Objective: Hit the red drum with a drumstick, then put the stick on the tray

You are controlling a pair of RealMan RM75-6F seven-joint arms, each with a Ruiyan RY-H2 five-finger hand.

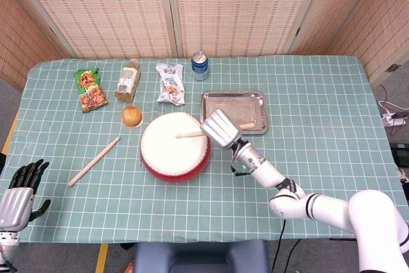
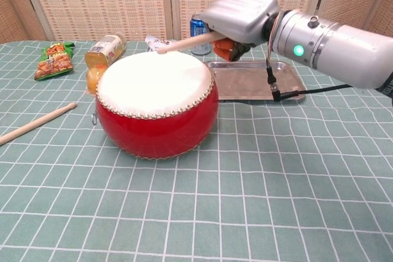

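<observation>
Above the round red drum [image 2: 156, 111], near the tabletop's middle, the right hand [image 2: 241, 16] grips a wooden drumstick [image 2: 184, 42]; a loose grip could drop it short of the steel tray [image 2: 288, 89].

text: none legible | green snack bag [image 1: 89, 89]: print too small to read | bottle [image 1: 128, 80] label: blurred | white snack packet [image 1: 170, 83]: markings unreadable | blue can [image 1: 200, 66]: lettering not resolvable in either view

A woven, tan folding screen [image 1: 192, 11] with pale frames stands behind the table [image 1: 319, 94], which wears a green checked cloth. Grey floor [image 1: 13, 100] shows at the sides.
</observation>
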